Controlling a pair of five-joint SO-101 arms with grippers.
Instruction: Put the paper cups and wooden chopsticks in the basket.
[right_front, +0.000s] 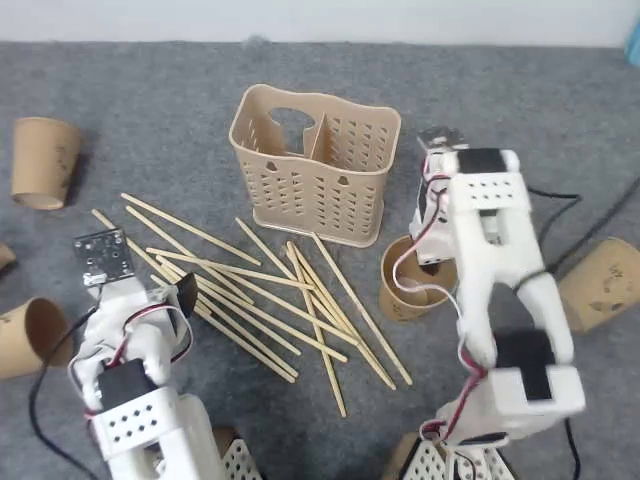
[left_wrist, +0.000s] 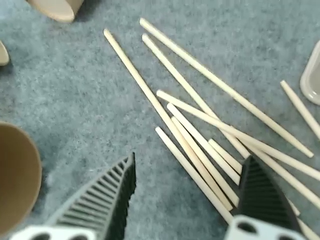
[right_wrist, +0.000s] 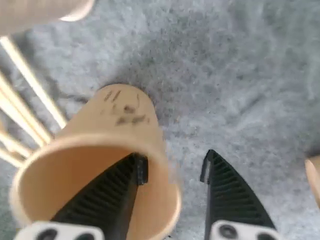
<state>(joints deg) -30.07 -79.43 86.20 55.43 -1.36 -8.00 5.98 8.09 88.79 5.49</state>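
A beige slotted basket (right_front: 315, 165) stands upright at the back centre. Wooden chopsticks (right_front: 270, 295) lie scattered on the grey carpet in front of it. My left gripper (right_front: 170, 297) hovers open over their left end, and the sticks (left_wrist: 200, 145) pass between its fingers (left_wrist: 187, 182). A paper cup (right_front: 412, 282) stands upright beside the basket's right front corner. My right gripper (right_wrist: 174, 159) is open astride its wall, one finger inside the cup (right_wrist: 120, 150) and the other outside. More cups lie at the left (right_front: 42, 160), lower left (right_front: 30, 335) and right (right_front: 605, 283).
A cup's open mouth (left_wrist: 15, 175) sits close beside my left gripper's finger. Another cup's rim (right_front: 5, 258) pokes in at the far left edge. Cables trail from the right arm across the carpet (right_front: 560, 200). The carpet (right_front: 150, 90) behind the basket is bare.
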